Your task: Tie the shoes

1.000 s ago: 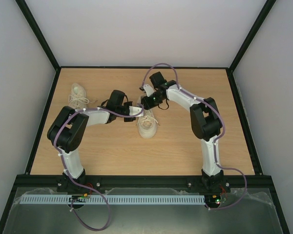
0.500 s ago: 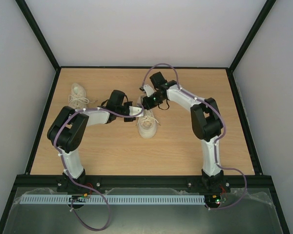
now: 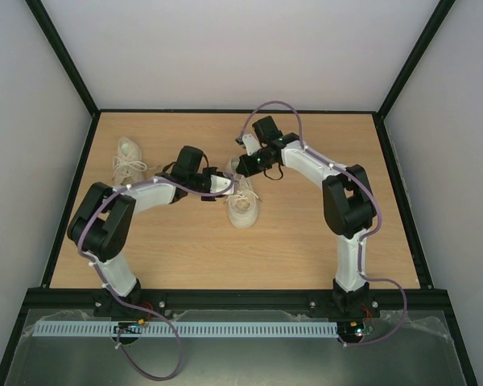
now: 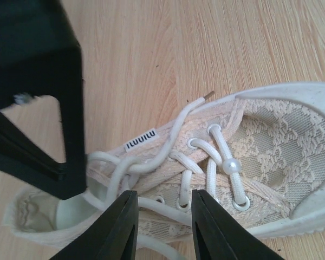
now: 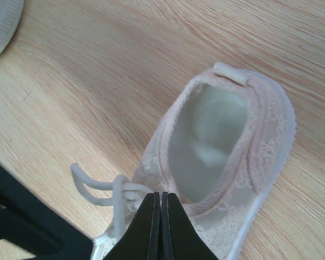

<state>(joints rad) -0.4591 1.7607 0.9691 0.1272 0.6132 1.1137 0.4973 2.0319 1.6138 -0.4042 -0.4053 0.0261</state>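
One cream-white shoe [image 3: 243, 207] lies mid-table with its toe toward me. It fills the left wrist view [image 4: 271, 135] and the right wrist view [image 5: 260, 141]. My left gripper [image 3: 225, 183] is open just above its laces [image 4: 206, 162], and one strand crosses between the jaws [image 4: 164, 227]. My right gripper [image 3: 240, 166] is at the shoe's heel end. Its fingers are shut [image 5: 160, 201] where two lace strands [image 5: 92, 187] meet their tips. The second shoe [image 3: 130, 158] lies apart at the far left.
The right gripper's black body [image 4: 38, 124] stands close beside the left gripper over the heel opening. The left gripper's black body [image 5: 21, 222] shows at the lower left of the right wrist view. A black frame [image 3: 72, 193] rims the wooden table.
The right gripper has moved a little away from me and to the right. The left arm has bent a little more, its elbow shifting left. The shoe has barely moved.
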